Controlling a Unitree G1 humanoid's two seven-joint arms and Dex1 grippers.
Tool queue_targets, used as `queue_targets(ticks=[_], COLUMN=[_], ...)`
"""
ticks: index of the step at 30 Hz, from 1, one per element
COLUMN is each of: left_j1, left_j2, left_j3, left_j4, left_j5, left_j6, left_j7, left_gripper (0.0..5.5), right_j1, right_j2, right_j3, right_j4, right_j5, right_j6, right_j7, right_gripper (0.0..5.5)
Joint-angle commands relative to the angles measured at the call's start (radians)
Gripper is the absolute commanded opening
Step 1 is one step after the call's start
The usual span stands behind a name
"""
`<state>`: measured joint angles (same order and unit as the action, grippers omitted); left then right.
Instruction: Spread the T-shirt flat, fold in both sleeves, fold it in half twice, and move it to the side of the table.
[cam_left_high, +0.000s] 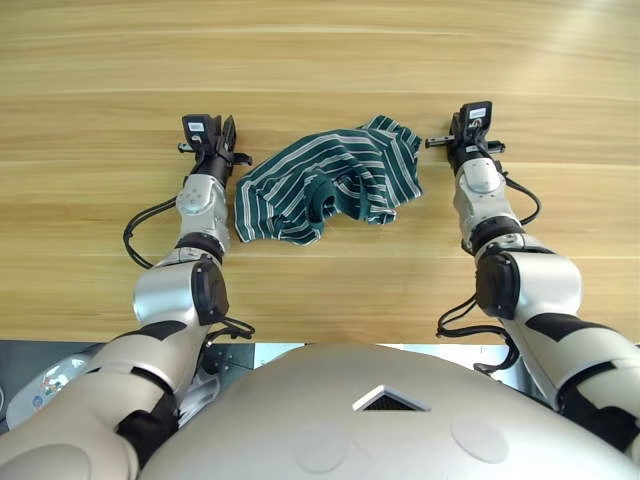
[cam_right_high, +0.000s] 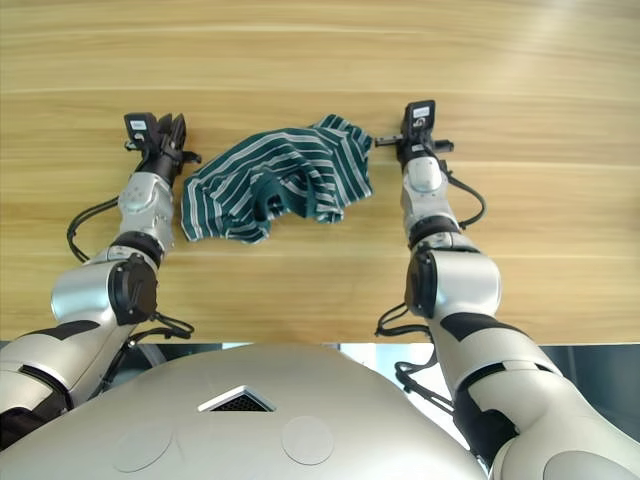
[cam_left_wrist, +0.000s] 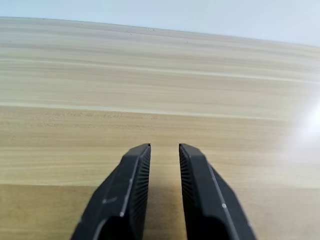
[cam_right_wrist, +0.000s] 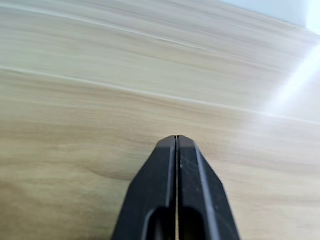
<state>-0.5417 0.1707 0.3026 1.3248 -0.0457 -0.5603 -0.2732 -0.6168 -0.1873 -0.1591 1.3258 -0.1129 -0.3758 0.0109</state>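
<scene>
The T-shirt (cam_left_high: 320, 180) is dark green with thin white stripes. It lies in a crumpled heap (lots of bumps and folds) in the middle of the wooden worktop (cam_left_high: 320, 60). My left arm (cam_left_high: 205, 200) and right arm (cam_left_high: 480, 190) stretch forward, low, one beside each side of it. My left gripper (cam_left_wrist: 165, 147) is spread a little. A white sticker (cam_left_high: 196, 125) near it is too small to read. My right gripper (cam_right_wrist: 176, 137) is pressed together, pinching nothing.
</scene>
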Motion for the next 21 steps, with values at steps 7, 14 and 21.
queue_targets(ticks=[7, 14, 21], left_j1=[0.004, 0.003, 0.004], left_j2=[-0.009, -0.009, -0.008], left_j3=[-0.002, -0.004, -0.004], left_j4=[0.015, 0.015, 0.014], left_j5=[0.004, 0.007, 0.007], left_j6=[0.025, 0.023, 0.023], left_j7=[0.003, 0.007, 0.007], left_gripper=[1.07, 1.07, 1.07], right_j1=[0.040, 0.041, 0.042], right_j2=[0.000, -0.001, -0.001], right_j3=[0.006, 0.009, 0.014], right_j4=[0.031, 0.031, 0.030], right_j5=[-0.013, -0.014, -0.014], right_j6=[0.031, 0.029, 0.027], right_j7=[-0.002, -0.002, -0.003], right_gripper=[0.06, 0.06, 0.06])
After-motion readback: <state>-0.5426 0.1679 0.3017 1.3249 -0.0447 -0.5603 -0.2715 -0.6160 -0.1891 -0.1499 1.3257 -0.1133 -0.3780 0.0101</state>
